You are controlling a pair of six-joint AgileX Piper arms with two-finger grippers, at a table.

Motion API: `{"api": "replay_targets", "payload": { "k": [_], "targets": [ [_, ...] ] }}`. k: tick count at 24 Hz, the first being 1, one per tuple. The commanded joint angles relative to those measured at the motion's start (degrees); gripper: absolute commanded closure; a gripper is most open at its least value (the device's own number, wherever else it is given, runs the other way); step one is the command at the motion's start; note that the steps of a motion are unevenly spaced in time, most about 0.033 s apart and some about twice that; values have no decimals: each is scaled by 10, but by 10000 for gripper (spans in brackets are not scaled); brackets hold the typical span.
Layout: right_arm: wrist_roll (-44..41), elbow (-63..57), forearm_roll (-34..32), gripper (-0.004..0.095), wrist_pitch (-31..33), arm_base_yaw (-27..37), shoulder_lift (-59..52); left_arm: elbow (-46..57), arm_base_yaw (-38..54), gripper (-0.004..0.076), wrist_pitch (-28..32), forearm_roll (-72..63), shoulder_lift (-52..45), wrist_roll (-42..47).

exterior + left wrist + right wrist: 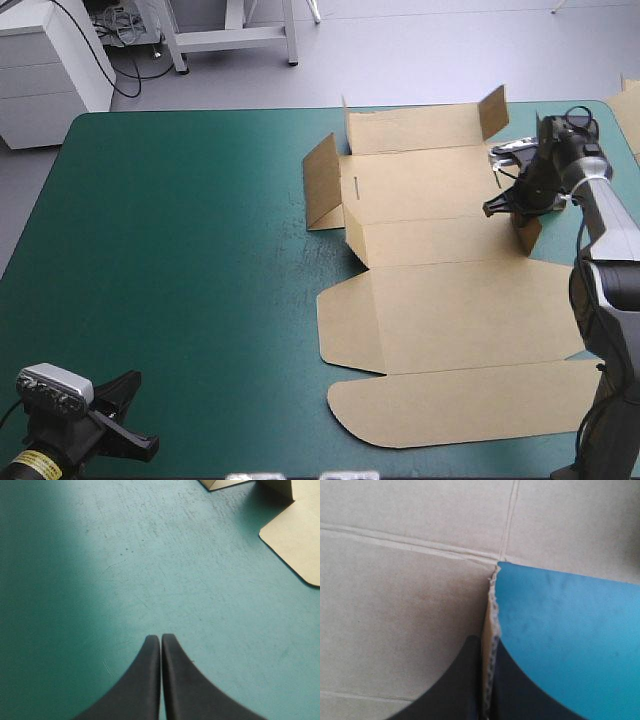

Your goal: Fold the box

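The brown box point(440, 280) lies as a cut sheet on the table's right half, with its far and left flaps raised and its large lid panels flat toward the near edge. My right gripper point(522, 205) is at the sheet's right side, shut on a small upright flap there. In the right wrist view that flap's raw edge point(490, 645) stands pinched between the black fingers, with flat creased board point(410, 610) beside it. My left gripper point(161, 642) is shut and holds nothing, low over bare cover near the table's near left corner point(125, 420). A rounded corner of the box point(295, 540) lies ahead of it.
The teal-green cover point(180, 250) is bare over the table's left half. A pale brown edge of more board point(628, 110) shows at the table's far right edge. A white cabinet point(50, 70) stands beyond the far left corner.
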State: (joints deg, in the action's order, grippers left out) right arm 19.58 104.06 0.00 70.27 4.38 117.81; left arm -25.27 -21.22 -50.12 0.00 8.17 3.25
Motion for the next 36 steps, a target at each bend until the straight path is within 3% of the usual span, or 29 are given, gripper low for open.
{"api": "replay_targets", "payload": {
  "k": [1, 12, 24, 31, 36],
  "targets": [
    [50, 71, 0, 920, 14, -47, 0, -15, -1, 732, 42, -4, 11, -2],
    [137, 191, 0, 926, 14, -195, 64, -15, -1, 732, 42, -4, 11, 5],
    [388, 202, -6, 925, 0, -358, 72, -15, -1, 732, 42, -4, 11, 8],
    [430, 202, -7, 926, -32, -429, 72, -15, -1, 732, 42, -4, 11, 8],
    [430, 202, -12, 926, -35, -431, 72, -15, -1, 732, 42, -4, 11, 8]
  ]
}}
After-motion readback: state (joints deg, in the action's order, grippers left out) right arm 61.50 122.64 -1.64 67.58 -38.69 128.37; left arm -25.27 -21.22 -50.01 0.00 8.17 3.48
